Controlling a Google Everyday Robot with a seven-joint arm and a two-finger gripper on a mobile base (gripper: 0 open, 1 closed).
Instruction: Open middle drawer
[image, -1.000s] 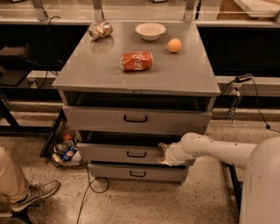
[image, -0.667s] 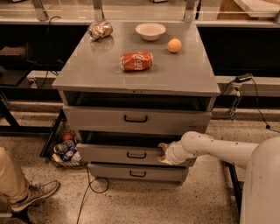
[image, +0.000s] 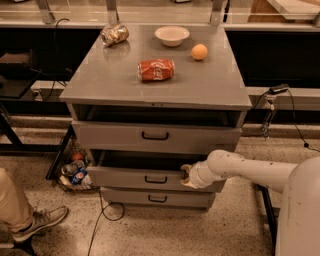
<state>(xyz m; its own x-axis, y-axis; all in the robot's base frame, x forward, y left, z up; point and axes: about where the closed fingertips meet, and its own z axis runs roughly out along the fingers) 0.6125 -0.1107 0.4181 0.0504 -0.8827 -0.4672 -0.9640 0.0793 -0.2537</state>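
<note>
Cream gripper (image: 186, 176) at grey middle drawer (image: 125, 177); red can (image: 156, 70).

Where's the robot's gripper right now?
In the camera view, the gripper sits at the front of the wide grey metal middle drawer, right of its small black bar handle and below the top drawer.

Gripper (image: 187, 176) at top edge of middle drawer (image: 125, 176) front, right of black bar handle (image: 155, 179); white arm (image: 250, 170) entering from the right. Middle drawer front standing slightly forward, dark gap above. Top drawer (image: 115, 135) likewise partly out; bottom drawer (image: 130, 196) set back beneath. On cabinet top (image: 210, 90): red soda can (image: 156, 70) on its side near centre, crushed can (image: 114, 35) back left, white bowl (image: 172, 35) at back, orange (image: 199, 52) near bowl, to its right.
</note>
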